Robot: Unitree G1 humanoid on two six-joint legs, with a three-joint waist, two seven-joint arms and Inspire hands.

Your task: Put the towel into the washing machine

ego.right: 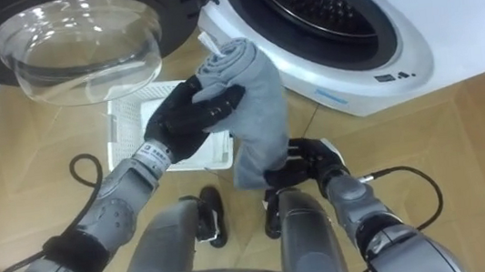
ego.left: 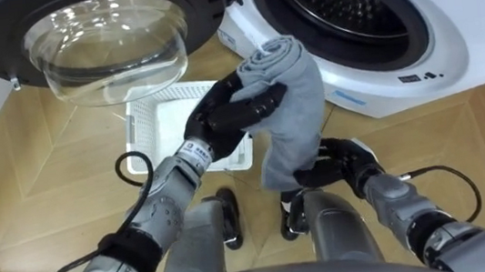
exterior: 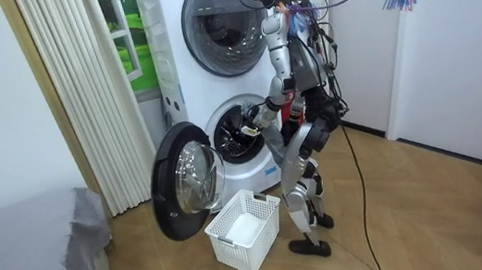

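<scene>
**Item:** grey soft cloth towel (ego.left: 291, 94), bunched at the top with a long tail hanging down.

**Location:** held in the air above the white plastic lattice basket (ego.left: 163, 118) and the wooden floor (ego.left: 46, 177). It is just in front of the white front-loading washing machine (ego.left: 440, 36) and not yet inside.

**Holder:** the black left hand (ego.left: 230, 110) is curled round the bunched upper end. The right hand (ego.left: 337, 160) sits at the hanging lower end, and I cannot tell whether it grips the cloth.

**Surroundings:** the dark perforated drum (ego.left: 337, 2) is open. The round door with its clear glass bowl (ego.left: 113, 41) is swung out to the robot's left.

**Step in hand (judged):** passing the towel from the left hand to the right hand.

**Handling note:**
- Raise the bundle over the lower rim and push well inside before letting go.
- Feed the tail in too, or it may drape over the seal.
- Keep the arm clear of the open door.
</scene>
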